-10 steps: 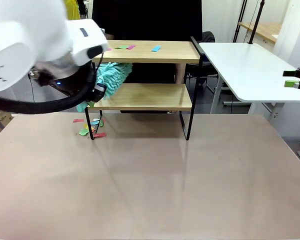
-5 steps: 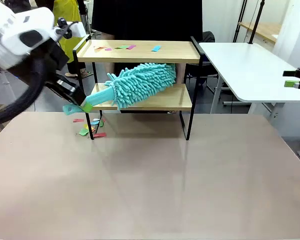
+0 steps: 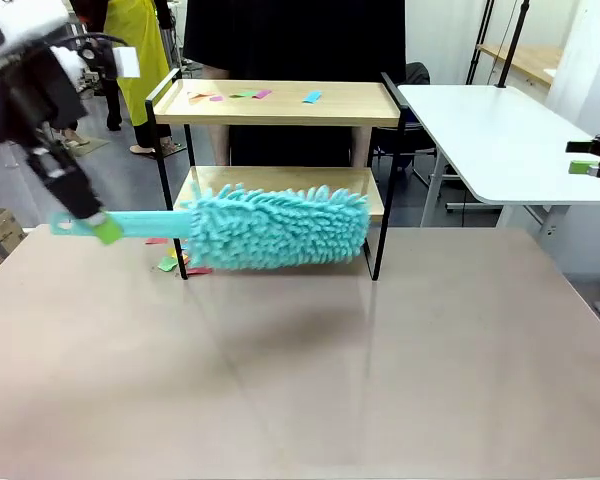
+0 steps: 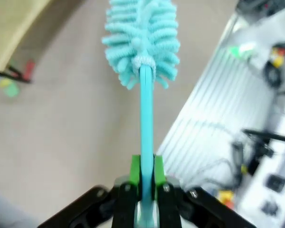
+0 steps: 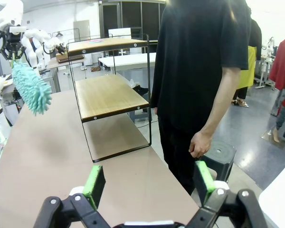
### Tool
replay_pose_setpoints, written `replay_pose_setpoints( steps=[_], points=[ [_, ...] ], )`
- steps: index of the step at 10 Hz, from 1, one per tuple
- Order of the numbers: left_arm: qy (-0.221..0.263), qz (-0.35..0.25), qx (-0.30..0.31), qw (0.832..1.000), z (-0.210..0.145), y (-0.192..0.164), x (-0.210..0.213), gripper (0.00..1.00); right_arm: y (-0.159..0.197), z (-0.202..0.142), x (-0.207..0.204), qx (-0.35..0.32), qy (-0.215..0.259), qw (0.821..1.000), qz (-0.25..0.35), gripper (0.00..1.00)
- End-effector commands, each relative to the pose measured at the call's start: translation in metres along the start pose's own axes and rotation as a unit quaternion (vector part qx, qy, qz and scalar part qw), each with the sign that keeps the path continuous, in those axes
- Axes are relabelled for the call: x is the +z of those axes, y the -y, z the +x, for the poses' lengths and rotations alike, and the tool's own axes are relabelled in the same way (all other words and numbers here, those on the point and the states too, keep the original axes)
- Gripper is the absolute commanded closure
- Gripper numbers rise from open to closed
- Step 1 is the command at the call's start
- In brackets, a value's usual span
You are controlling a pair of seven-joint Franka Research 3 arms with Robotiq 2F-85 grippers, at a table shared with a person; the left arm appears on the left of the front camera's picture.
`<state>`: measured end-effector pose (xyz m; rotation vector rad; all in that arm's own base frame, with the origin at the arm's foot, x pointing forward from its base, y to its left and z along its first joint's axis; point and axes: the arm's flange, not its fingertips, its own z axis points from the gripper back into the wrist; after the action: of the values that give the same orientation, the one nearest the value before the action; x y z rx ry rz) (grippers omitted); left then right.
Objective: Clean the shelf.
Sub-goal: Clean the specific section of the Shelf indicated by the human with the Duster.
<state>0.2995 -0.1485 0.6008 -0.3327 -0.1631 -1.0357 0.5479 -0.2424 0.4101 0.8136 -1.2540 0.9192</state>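
The front camera sits on the robot's side and looks across the brown table (image 3: 300, 380) at the shelf (image 3: 280, 105), from a little way back. The left claw (image 3: 102, 228) is at this picture's left side.

The left wrist camera sits right behind that claw and looks along its fingers, very close. The duster (image 4: 141, 38) is straight ahead of the claw, and a shelf corner is off to one side.

The right wrist camera sits behind the right claw (image 5: 148, 183) and looks along the table. The shelf is ahead of this claw and the duster is farther off.

All three cameras see the table, shelf and duster.
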Motion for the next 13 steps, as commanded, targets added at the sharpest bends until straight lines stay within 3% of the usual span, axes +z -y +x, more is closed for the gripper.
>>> replay_pose_setpoints(
  steps=[1, 3, 6, 9, 11, 12, 13],
  points=[
    [-0.066, 0.027, -0.035, 0.997, -0.01, 0.005, 0.047, 0.87, -0.001, 0.004, -0.002, 0.003, 0.001, 1.0, 0.001, 0.0],
    [-0.153, 0.05, -0.011, 0.987, -0.025, 0.027, 0.071, 0.87, -0.001, 0.004, -0.002, 0.003, 0.001, 1.0, 0.001, 0.0],
    [-0.299, 0.071, -0.022, 0.952, -0.051, 0.056, 0.093, 0.87, -0.001, 0.004, -0.002, 0.003, 0.001, 1.0, 0.001, 0.0],
    [-0.372, 0.075, -0.026, 0.925, -0.068, 0.073, 0.101, 0.87, -0.001, 0.004, -0.002, 0.003, 0.001, 1.0, 0.001, 0.0],
    [-0.367, 0.11, -0.024, 0.923, -0.072, 0.066, 0.102, 0.87, -0.001, 0.004, -0.002, 0.003, 0.001, 1.0, 0.001, 0.0],
    [-0.36, 0.074, -0.005, 0.93, -0.067, 0.073, 0.089, 0.87, -0.001, 0.004, -0.002, 0.003, 0.001, 1.0, 0.001, 0.0],
    [-0.36, 0.074, -0.005, 0.93, -0.067, 0.073, 0.089, 0.87, -0.001, 0.004, -0.002, 0.003, 0.001, 1.0, 0.001, 0.0]
  ],
)
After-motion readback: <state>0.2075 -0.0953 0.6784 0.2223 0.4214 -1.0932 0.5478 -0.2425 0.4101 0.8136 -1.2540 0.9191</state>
